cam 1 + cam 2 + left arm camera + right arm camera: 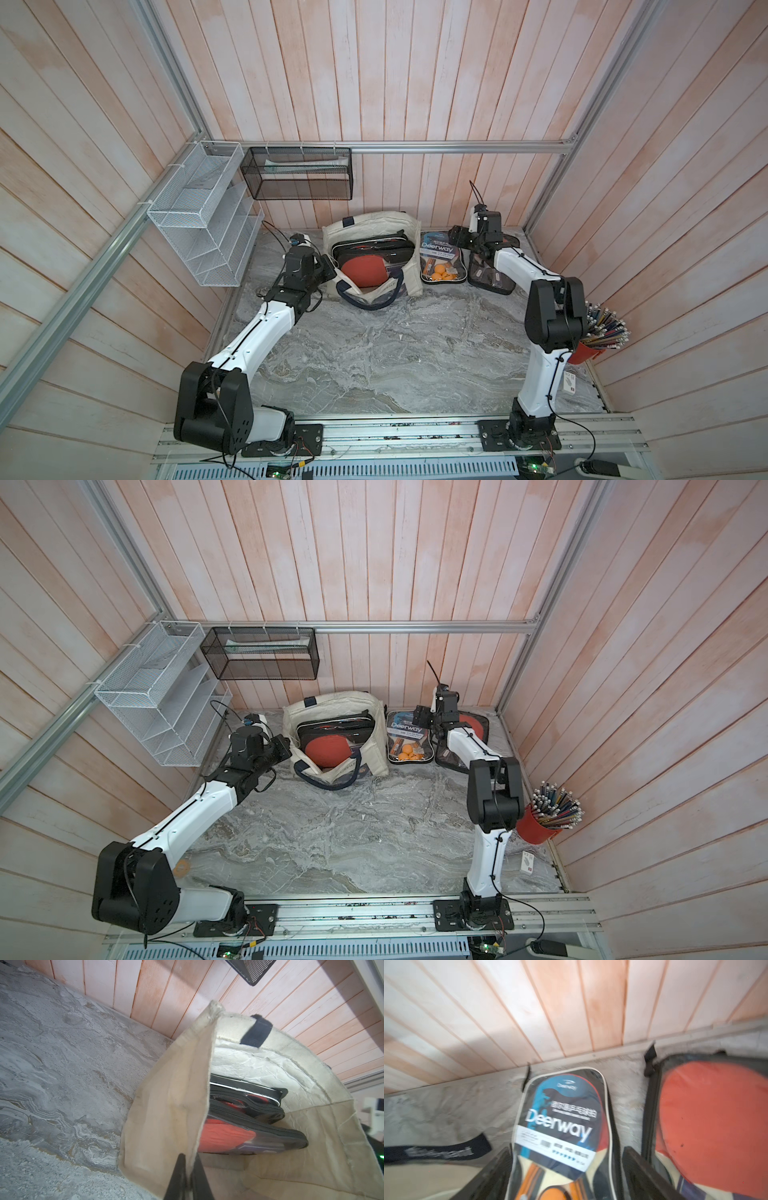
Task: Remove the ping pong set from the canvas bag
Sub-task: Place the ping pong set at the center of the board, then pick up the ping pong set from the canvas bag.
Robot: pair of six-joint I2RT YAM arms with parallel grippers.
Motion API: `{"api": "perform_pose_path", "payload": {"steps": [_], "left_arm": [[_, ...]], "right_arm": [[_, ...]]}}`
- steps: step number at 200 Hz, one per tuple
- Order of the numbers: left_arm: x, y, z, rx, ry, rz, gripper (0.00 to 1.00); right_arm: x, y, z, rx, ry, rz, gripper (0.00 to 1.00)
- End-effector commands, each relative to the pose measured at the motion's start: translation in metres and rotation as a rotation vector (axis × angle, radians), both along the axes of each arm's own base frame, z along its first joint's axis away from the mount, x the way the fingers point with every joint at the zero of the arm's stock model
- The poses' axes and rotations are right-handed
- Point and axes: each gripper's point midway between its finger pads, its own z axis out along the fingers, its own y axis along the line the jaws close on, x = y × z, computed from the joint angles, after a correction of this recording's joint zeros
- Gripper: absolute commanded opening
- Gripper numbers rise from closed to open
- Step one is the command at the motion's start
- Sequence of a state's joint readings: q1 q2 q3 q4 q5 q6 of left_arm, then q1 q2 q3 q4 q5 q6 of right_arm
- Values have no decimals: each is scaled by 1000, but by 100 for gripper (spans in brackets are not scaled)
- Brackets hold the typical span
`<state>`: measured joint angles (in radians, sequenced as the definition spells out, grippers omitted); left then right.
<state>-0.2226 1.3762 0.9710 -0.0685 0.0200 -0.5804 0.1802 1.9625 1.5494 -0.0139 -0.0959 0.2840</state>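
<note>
Nearest the lens runs the mounting rail (395, 432) with both arm bases; beyond it the marbled surface (395, 353) stretches to the back wall, where the work is going on.

The canvas bag (368, 222) sits at the back with its mouth gaping toward the camera. The left fingers (331, 272) are pressed together on the bag's near side edge, pinching the cloth, as the left wrist view shows clearly.

Just beside the bag, on the right arm's side, the ping pong set (436, 257) lies flat on the surface: a clear zip case with a blue label, paddles and orange balls (440, 274). The right fingers (459, 240) hover over its far end, spread wide to either side of it and gripping nothing. A second paddle case (708, 1115) lies further right, partly under the right arm.

Judging by this, the job looks partly done: two cases are out and let go. Inside the bag a red paddle case (365, 272) and a black zip case (374, 249) remain, so if those count, more pulls are left.
</note>
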Motion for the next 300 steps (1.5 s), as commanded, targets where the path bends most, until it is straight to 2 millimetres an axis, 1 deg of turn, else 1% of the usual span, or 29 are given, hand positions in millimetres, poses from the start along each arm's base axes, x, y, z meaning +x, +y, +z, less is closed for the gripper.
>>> {"api": "perform_pose_path", "payload": {"steps": [1, 13, 23, 35, 41, 43, 54, 59, 62, 66, 68, 75, 80, 99, 118, 133, 157, 178, 206, 229, 258, 300], "left_arm": [[-9, 4, -15, 7, 45, 5, 0], [-9, 4, -16, 6, 45, 6, 0], [-9, 3, -16, 4, 46, 4, 0], [-9, 3, -17, 0, 45, 3, 0], [-9, 2, -17, -3, 44, 3, 0], [-9, 2, -17, -3, 45, 3, 0], [-10, 3, -18, -6, 44, 5, 0], [-10, 3, -19, -7, 48, 3, 0], [-10, 2, -19, -8, 45, 3, 0], [-11, 2, -19, -7, 47, 2, 0], [-11, 2, -20, -7, 48, 2, 0], [-12, 3, -21, -9, 49, 4, 0], [-12, 2, -22, -10, 50, 3, 0], [-14, 3, -22, -11, 47, 4, 0], [-15, 4, -24, -7, 48, 5, 0], [-17, 4, -26, -6, 51, 4, 0], [-18, 4, -33, -8, 61, 3, 0], [-19, 4, -39, -7, 72, 2, 0], [-20, 3, -41, -8, 71, 1, 0], [-17, 3, -35, -8, 56, -1, 0], [-14, 3, -25, -7, 36, -4, 0], [-12, 1, -20, -9, 26, -13, 0]], "right_arm": [[-26, 60, 102, -59, -282, 190, 85], [-45, 89, 126, -75, -343, 291, 84], [-61, 115, 141, -82, -383, 383, 83], [-77, 143, 152, -98, -403, 497, 82], [-83, 156, 153, -111, -399, 540, 82], [-85, 160, 149, -120, -391, 556, 82], [-93, 183, 144, -151, -358, 638, 81], [-95, 193, 143, -167, -349, 669, 81], [-96, 198, 136, -178, -325, 683, 81], [-97, 204, 138, -192, -323, 698, 81], [-97, 208, 135, -201, -314, 708, 81], [-100, 218, 130, -226, -300, 742, 80], [-101, 227, 122, -244, -281, 764, 79], [-106, 248, 102, -298, -226, 825, 77], [-107, 262, 82, -355, -176, 853, 76], [-107, 268, 67, -406, -140, 861, 76], [-108, 274, 54, -465, -120, 856, 74], [-109, 276, 46, -506, -111, 847, 73], [-109, 278, 37, -573, -100, 836, 72], [-111, 280, 34, -599, -99, 834, 70], [-113, 283, 24, -630, -87, 844, 68], [-112, 285, 13, -653, -75, 849, 67]]}}
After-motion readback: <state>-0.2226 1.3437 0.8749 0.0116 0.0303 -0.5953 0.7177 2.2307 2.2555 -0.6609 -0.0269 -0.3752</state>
